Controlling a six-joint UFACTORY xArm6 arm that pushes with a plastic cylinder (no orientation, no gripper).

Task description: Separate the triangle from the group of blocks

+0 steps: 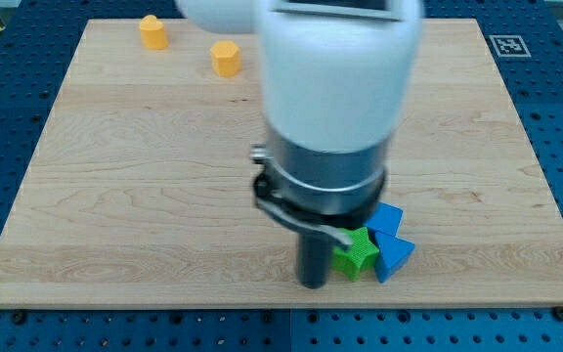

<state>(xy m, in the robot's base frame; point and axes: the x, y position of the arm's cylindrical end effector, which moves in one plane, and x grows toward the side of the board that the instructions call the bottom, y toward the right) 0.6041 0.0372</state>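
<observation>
A group of blocks sits near the view's bottom edge, right of centre: a green block (pixel 356 255), a blue triangle (pixel 395 256) touching its right side, and another blue block (pixel 387 218) just above them, partly hidden by the arm. My tip (pixel 313 284) rests on the board right beside the green block's left side; touching or a hair apart, I cannot tell. The arm's big white and grey body (pixel 330 108) covers the board's middle.
Two orange blocks stand near the view's top left: one (pixel 152 31) by the top edge, one (pixel 225 58) to its right. The wooden board (pixel 115 196) lies on a blue perforated table. A marker tag (pixel 508 44) sits at the top right corner.
</observation>
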